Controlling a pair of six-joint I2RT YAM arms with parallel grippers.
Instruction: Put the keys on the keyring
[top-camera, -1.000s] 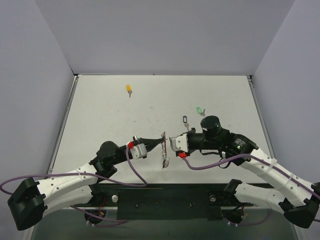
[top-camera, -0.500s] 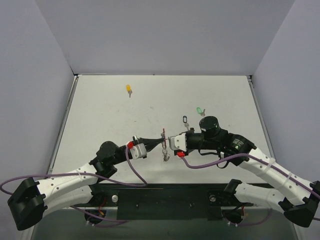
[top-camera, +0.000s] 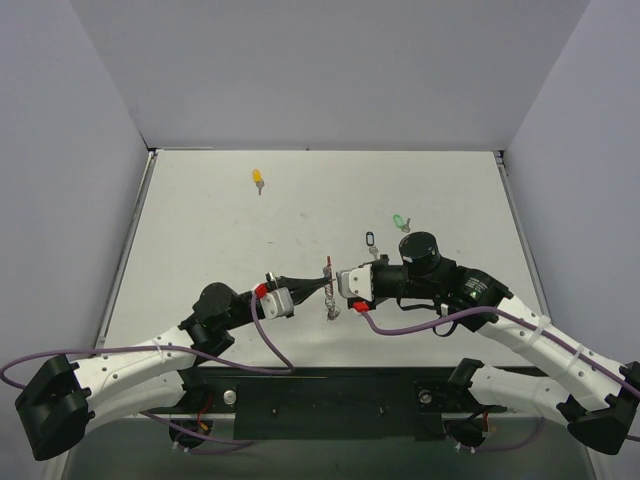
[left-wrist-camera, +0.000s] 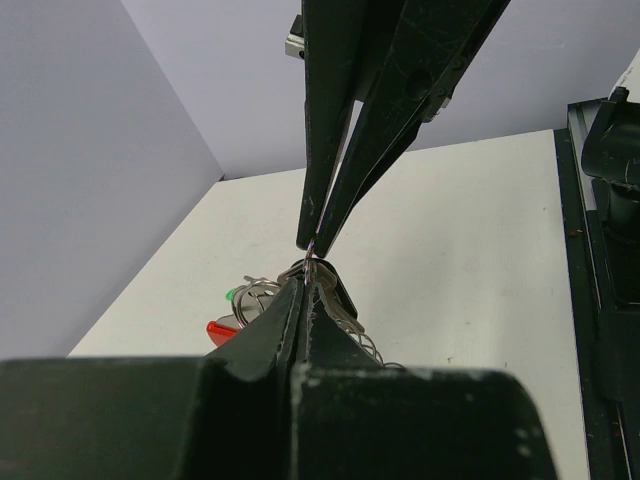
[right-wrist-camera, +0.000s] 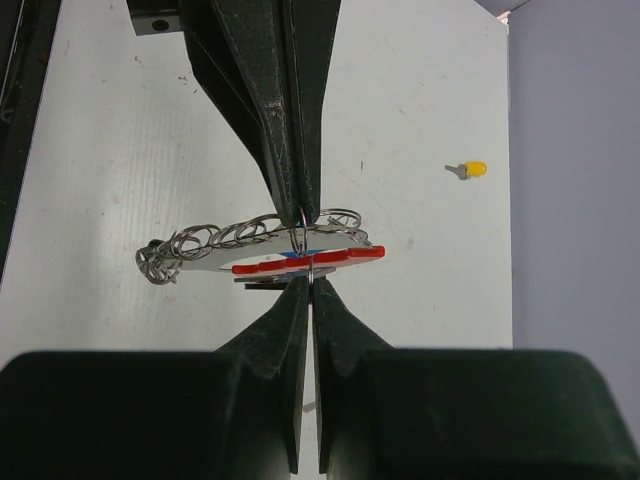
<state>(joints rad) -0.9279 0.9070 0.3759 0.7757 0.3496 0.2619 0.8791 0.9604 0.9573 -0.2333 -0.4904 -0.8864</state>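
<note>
The keyring (top-camera: 328, 290) hung off the table (top-camera: 200, 250), caught btwn the two gripper tips near the front-centre, well above the surface. In the top view it showed as a thin red strip w/ silver bits dangling below it. In the right wrist view the keyring (right-wrist-camera: 300, 258) lay edge-on: a flat red piece w/ a touch of blue on it, and a string of linked silver rings trailing off to the left. In the left wrist view its red end (left-wrist-camera: 225, 330) and a tangle of silver rings sat just behind the fingers, w/ a small green bit beside them.

L gripper (top-camera: 322, 285) came in from the left, jaws pressed together on the keyring; in the right wrist view the L gripper (right-wrist-camera: 298, 215) pinched a small silver ring at the red piece's upper edge. R gripper (top-camera: 334, 284) faced it from the right, also clamped on the keyring; its own camera showed the R gripper (right-wrist-camera: 308, 285) w/ tips closed against the red piece's lower edge. The two sets of tips were almost touching, nose to nose; the left wrist view showed the same, L gripper (left-wrist-camera: 305, 290) below and R gripper (left-wrist-camera: 312, 235) above.

Loose on the table, well apart from the keyring: yellow key (top-camera: 258, 178) far back-left, also seen by the right wrist cam (right-wrist-camera: 468, 170); green key (top-camera: 399, 221) back-right, near the R arm's wrist; a small black-outlined tag (top-camera: 371, 239) just in front of that key
</note>
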